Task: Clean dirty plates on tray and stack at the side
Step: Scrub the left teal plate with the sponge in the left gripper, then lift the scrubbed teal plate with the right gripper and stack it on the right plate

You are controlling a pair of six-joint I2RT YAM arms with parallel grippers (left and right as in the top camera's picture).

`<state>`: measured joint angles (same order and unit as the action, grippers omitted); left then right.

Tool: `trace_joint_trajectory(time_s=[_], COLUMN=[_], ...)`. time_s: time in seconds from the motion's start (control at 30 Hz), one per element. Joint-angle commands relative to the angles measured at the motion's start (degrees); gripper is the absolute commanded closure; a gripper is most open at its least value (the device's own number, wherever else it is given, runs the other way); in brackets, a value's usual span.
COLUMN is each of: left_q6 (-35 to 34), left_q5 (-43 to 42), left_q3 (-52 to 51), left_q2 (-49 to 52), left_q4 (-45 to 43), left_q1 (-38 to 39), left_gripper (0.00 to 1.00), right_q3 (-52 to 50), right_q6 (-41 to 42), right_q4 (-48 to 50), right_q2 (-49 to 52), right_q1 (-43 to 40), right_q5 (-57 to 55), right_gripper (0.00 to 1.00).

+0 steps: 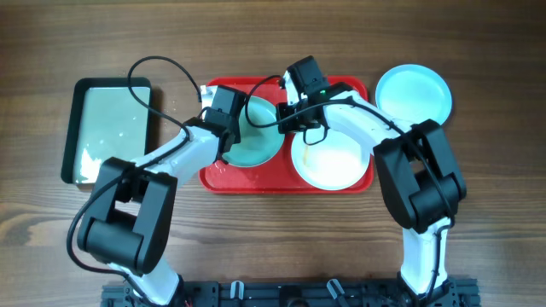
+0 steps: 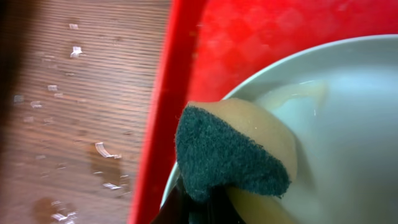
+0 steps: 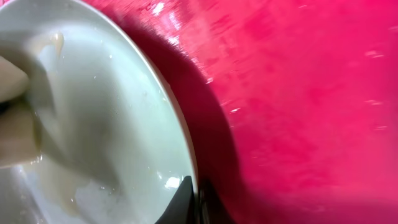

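The large red rectangular plastic tray (image 1: 357, 89) with its raised rim lies at the middle of the wooden counter (image 1: 256, 247). Two of the three plates sit on it. A pale aqua-blue round shallow plate (image 1: 260, 145) fills the tray's 9 o'clock half. A white round shallow plate (image 1: 334, 162) lies toward 4 o'clock, just beside the first. A second aqua-blue round plate (image 1: 414, 92) rests off the tray on the bare counter at its 2 o'clock, close to that corner.

Both arms reach over the aqua-blue plate on the tray. The left claw (image 2: 202, 202) is clenched on a yellow foam sponge (image 2: 230, 155) with a dark green scouring face. Only the dark finger bases show at the bottom of the left wrist view. The sponge presses on the plate's 9 o'clock rim, next to the tray's raised edge, and a milky wet film covers the plate under it.

The right claw (image 3: 196, 202) pinches the same plate's rim at about 3 o'clock, with one finger inside the rim and one outside over the red tray floor. In the right wrist view the plate's inner face is streaked with pale, cloudy liquid, and a pale soft shape at the left edge looks like the sponge.

Water droplets (image 2: 106, 149) lie scattered on the counter outside the tray's rim. A smaller black-rimmed rectangular tray (image 1: 72, 128) with a wet, pale floor sits at 9 o'clock from the red tray, apart from it.
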<state>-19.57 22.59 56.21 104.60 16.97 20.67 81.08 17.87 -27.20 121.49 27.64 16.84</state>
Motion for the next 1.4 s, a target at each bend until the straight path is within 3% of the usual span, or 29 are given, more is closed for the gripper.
trace_joint_trajectory(time_s=[0.0, 0.07, 0.17, 0.2, 0.4, 0.47, 0.67, 0.8, 0.97, 1.1, 1.23, 1.37], left_q6=[1.36, 1.16, 0.42, -0.68, -1.6, -1.4, -1.42, -1.44, -5.2, -5.35, -5.35, -5.62], left_q5=[5.9, -5.92, -33.2, -35.04, -35.06, -30.4, 0.07, 10.19, 8.52, -7.41, -23.67, -27.5], left_q3=[-1.9, -1.9, -1.92, -1.95, -2.03, -2.03, -2.01, -2.01, -1.97, -1.97, -1.97, -1.97], left_q2=[-4.74, -7.67, -8.15, -7.85, -2.49, -0.83, -0.44, -2.97, -11.37, -22.77, -32.85, -36.61], left_q4=[1.36, 1.03, -1.29, -1.22, -0.37, 0.74, 6.4, 8.13, 8.26, 7.74, 9.05, 11.45], left_q1=[-1.53, -1.44, -1.44, -1.29, -0.96, -0.96, -0.96, -0.96, -0.96, -2.05, -7.06, -12.11], left_gripper=[0.96, 0.96, 0.96, 0.96, 0.96, 0.96, 0.96, 0.96, 0.96, 0.96, 0.96, 0.96], right_q3=[0.17, 0.17, 0.17, 0.17, 0.17, 0.17, 0.17, 0.2, 0.35, 0.52, 1.99, 2.54], right_q6=[-0.72, -0.72, -0.7, -0.7, 0.31, 0.28, 0.11, 0.0, -2.91, -5.2, -12.76, -22.23], right_q4=[-0.98, -0.98, -0.96, -0.98, -0.98, -1.01, -1.6, -1.55, -1.6, -1.6, -3.39, -4.09], right_q2=[-0.42, -0.42, -0.42, -0.42, -0.42, -0.42, -0.42, -0.44, -1.27, -4.68, -11.43, -17.92], right_q1=[-1.03, -1.03, -1.03, -1.03, -1.03, -1.03, -1.03, -1.03, -1.03, -1.03, -0.96, -0.11], right_q5=[-2.93, -2.93, -2.93, -2.93, -2.93, -2.93, -2.95, -2.95, -3.56, -4.79, -12.79, -22.43], right_gripper=[0.96, 0.96, 0.96, 0.96, 0.96, 0.96, 0.96, 0.96, 0.96, 0.96, 0.96, 0.96])
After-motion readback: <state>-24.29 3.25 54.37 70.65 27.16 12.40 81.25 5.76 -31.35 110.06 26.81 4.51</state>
